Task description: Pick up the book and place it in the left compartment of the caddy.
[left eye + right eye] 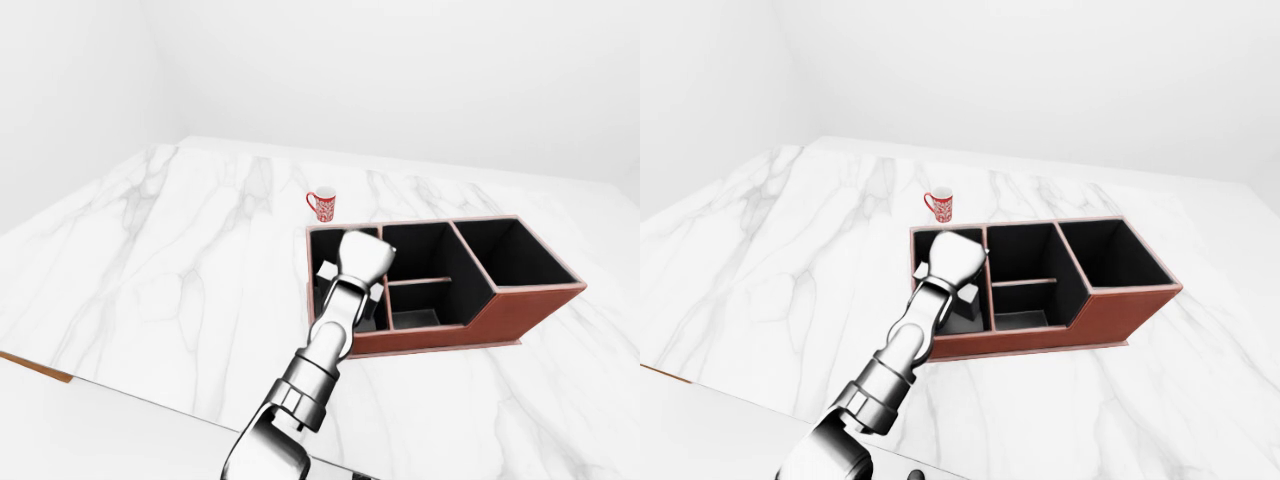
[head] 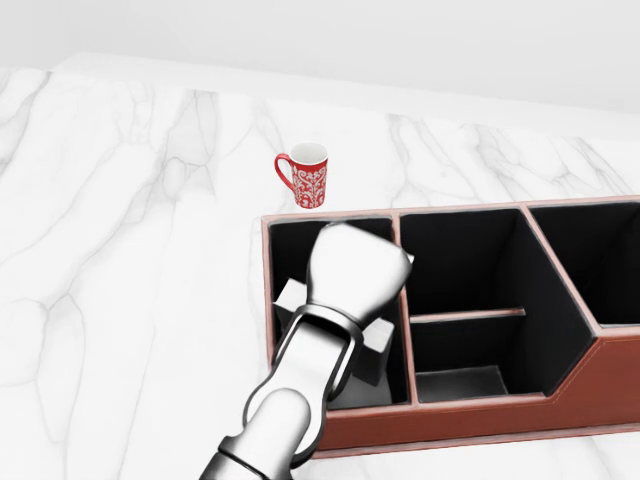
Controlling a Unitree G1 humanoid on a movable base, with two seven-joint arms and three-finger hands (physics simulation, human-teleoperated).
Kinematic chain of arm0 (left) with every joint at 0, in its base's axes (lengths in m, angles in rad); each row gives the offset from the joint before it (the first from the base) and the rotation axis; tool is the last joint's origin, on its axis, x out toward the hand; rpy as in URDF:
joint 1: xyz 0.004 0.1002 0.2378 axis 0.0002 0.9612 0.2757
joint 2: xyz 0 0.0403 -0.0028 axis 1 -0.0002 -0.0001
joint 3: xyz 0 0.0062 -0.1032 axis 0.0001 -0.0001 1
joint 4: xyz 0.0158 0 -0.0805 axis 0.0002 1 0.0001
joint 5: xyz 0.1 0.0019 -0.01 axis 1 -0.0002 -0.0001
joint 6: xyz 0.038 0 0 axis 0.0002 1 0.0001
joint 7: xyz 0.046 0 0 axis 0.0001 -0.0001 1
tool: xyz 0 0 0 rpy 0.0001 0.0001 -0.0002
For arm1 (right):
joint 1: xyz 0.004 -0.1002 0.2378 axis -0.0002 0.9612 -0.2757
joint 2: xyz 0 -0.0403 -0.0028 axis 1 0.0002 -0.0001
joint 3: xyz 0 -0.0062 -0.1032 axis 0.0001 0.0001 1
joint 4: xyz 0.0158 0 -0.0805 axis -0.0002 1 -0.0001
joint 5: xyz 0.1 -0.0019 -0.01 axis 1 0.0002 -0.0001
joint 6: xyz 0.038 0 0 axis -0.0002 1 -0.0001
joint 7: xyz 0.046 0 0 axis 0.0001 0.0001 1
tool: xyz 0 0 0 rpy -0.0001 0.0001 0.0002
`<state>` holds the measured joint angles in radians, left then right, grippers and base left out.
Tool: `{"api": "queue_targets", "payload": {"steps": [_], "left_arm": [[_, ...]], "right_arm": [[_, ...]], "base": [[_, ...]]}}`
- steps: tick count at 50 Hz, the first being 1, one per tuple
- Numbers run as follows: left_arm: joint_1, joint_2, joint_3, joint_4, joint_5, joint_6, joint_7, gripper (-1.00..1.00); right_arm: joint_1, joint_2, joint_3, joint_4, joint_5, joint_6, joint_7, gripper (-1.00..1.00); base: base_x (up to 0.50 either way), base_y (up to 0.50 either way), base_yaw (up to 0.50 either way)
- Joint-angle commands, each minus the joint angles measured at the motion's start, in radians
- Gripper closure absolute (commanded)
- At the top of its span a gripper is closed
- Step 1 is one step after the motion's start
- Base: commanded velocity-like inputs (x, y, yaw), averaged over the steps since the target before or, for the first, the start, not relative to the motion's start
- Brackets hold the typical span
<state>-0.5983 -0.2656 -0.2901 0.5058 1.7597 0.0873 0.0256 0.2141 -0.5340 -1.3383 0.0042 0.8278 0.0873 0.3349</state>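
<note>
Your left hand (image 2: 350, 275) is at about rim height over the left compartment of the caddy (image 2: 590, 385), its chrome back turned up toward the head camera so the fingers are hidden beneath it; you cannot tell from any view whether they are spread or closed on the book. Your right hand shows in none of the three views.

The book (image 2: 375, 345) lies in that same left compartment, under and around your hand. Only pale grey-white corners of it poke out: one to the left of the wrist near the caddy's left wall, and one to the right near the divider. No title or lettering can be read on what shows.

Count one book and one caddy. The caddy is reddish-brown outside and black inside, with a left compartment, a middle section split by a low crossbar into two, and a large right compartment. Those other sections hold nothing you can see.

Just beyond the caddy's top-left corner in the head view stands one red mug (image 2: 304, 176) with a white pattern, upright, handle to the left, clear of the caddy wall. It carries no readable writing.

Caddy and mug both rest on the white marble counter (image 1: 170, 270).
</note>
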Motion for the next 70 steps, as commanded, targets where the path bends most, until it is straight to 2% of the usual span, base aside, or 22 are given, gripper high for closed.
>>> {"api": "queue_targets", "payload": {"steps": [1, 9, 11, 16, 30, 42, 59, 61, 62, 63, 64, 70], "left_arm": [[-0.047, 0.005, 0.008, 0.144, -0.020, 0.000, 0.104, 1.00], [-0.085, 0.004, 0.016, 0.271, -0.055, 0.000, 0.181, 1.00], [-0.122, -0.007, 0.024, 0.365, -0.072, 0.000, 0.232, 1.00], [-0.177, -0.012, 0.032, 0.504, -0.111, 0.000, 0.305, 1.00], [-0.224, -0.002, 0.031, 0.680, -0.163, 0.000, 0.417, 1.00], [-0.197, -0.004, 0.019, 0.732, -0.166, 0.000, 0.463, 1.00], [-0.179, 0.001, 0.021, 0.758, -0.180, 0.000, 0.477, 1.00], [-0.177, 0.002, 0.022, 0.755, -0.183, 0.000, 0.477, 0.95], [-0.172, 0.002, 0.021, 0.751, -0.184, 0.000, 0.481, 0.27], [-0.171, 0.002, 0.020, 0.748, -0.185, 0.000, 0.482, 0.11], [-0.167, 0.003, 0.019, 0.741, -0.185, 0.000, 0.484, -1.00], [-0.114, 0.001, -0.003, 0.615, -0.170, 0.000, 0.453, -1.00]], "right_arm": [[0.000, -0.001, -0.002, -0.001, 0.001, 0.000, 0.000, -1.00], [0.001, 0.000, -0.003, -0.003, 0.001, 0.000, 0.001, -1.00], [-0.001, 0.002, 0.000, -0.003, -0.001, 0.000, 0.002, -1.00], [0.000, 0.002, 0.000, -0.001, 0.001, 0.000, 0.002, -1.00], [0.000, 0.000, -0.001, -0.006, 0.001, 0.000, 0.001, -1.00], [-0.002, 0.002, 0.002, -0.003, -0.004, 0.000, 0.003, -1.00], [-0.003, 0.000, 0.002, -0.001, -0.005, 0.000, 0.001, -1.00], [-0.002, 0.000, 0.002, -0.001, -0.004, 0.000, 0.001, -1.00], [-0.001, -0.001, 0.000, -0.005, -0.001, 0.000, -0.001, -1.00], [0.000, -0.001, 0.000, -0.005, -0.001, 0.000, -0.001, -1.00], [-0.002, 0.000, 0.001, -0.004, -0.002, 0.000, 0.001, -1.00], [0.000, 0.003, 0.001, -0.005, -0.002, 0.000, 0.003, -1.00]], "base": [[0.00, 0.00, 0.00], [0.00, 0.00, 0.00], [0.00, 0.00, 0.00], [0.00, 0.00, 0.00], [0.00, 0.00, 0.00], [0.00, 0.00, 0.00], [0.00, 0.00, 0.00], [0.00, 0.00, 0.00], [0.00, 0.00, 0.00], [0.00, 0.00, 0.00], [0.00, 0.00, 0.00], [0.00, 0.00, -0.01]]}}
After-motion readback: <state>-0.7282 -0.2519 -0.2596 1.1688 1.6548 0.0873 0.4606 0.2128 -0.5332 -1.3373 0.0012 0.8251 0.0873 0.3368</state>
